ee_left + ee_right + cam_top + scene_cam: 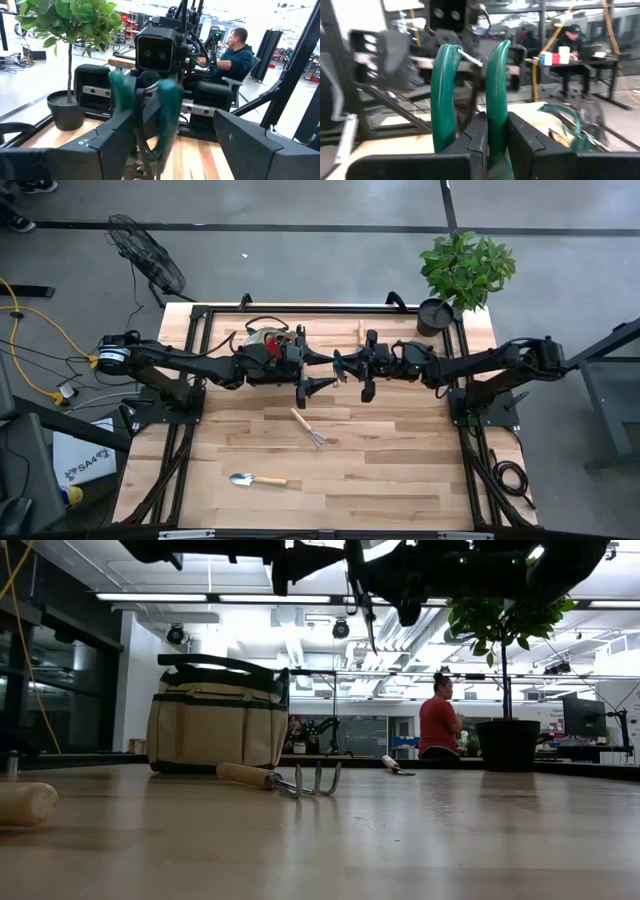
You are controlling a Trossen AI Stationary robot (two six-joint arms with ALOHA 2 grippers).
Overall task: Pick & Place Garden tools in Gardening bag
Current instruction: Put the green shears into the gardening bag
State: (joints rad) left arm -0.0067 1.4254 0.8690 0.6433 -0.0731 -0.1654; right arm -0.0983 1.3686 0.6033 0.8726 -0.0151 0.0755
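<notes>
1. Green-handled pruning shears (470, 105) sit pinched in my right tool (366, 370), held above the counter (400, 470) mid-table.
2. My left tool (312, 377), spread wide, faces them just beside.
3. The beige gardening bag (266, 340) stands behind my left arm.
4. Hand rake (308, 427) and trowel (255, 479) lie nearer the front.

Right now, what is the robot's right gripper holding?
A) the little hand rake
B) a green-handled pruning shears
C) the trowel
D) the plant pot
B: in the right wrist view, the right gripper is shut on the pruning shears, whose green handles stick up between its fingers, while the hand rake and trowel lie on the table.
</notes>
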